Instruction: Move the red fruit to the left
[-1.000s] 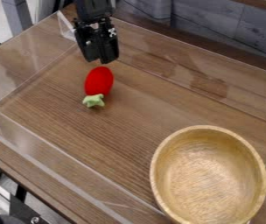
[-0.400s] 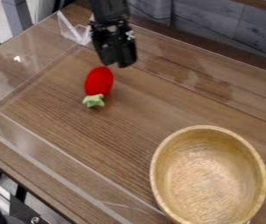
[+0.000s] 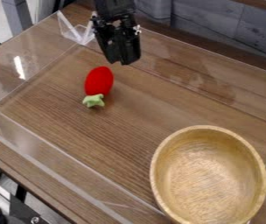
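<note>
Black and hanging from above, the gripper (image 3: 122, 48) sits at the far side of the table (image 3: 182, 96), up and a little to the right of the red fruit (image 3: 98, 83). From my feed its two fingers (image 3: 130, 54) point steeply down with only a narrow dark slot between them, and I cannot tell how wide the jaws really stand, since the black fingers merge against each other at this angle. What I can say is that nothing is held: no red shows between the tips, and the fruit lies on the wood clear of them.

That fruit rests on its side, left of the middle of the table, its pale green leafy cap (image 3: 94, 101) turned toward the near edge. It touches nothing but the tabletop, inside the low clear plastic wall (image 3: 18, 140) that fences the work area. A wooden bowl (image 3: 209, 179) stands well apart from it at the near right corner and has no part in this job.

As for progress, I judge the fruit already sits on the left half of the table, with free wood between it and the left wall, so it may be close to where it belongs. Whether that counts as finished I can't settle from one view. If it has to go further left, I would need to come back down over it, close on its red body and carry it across.
</note>
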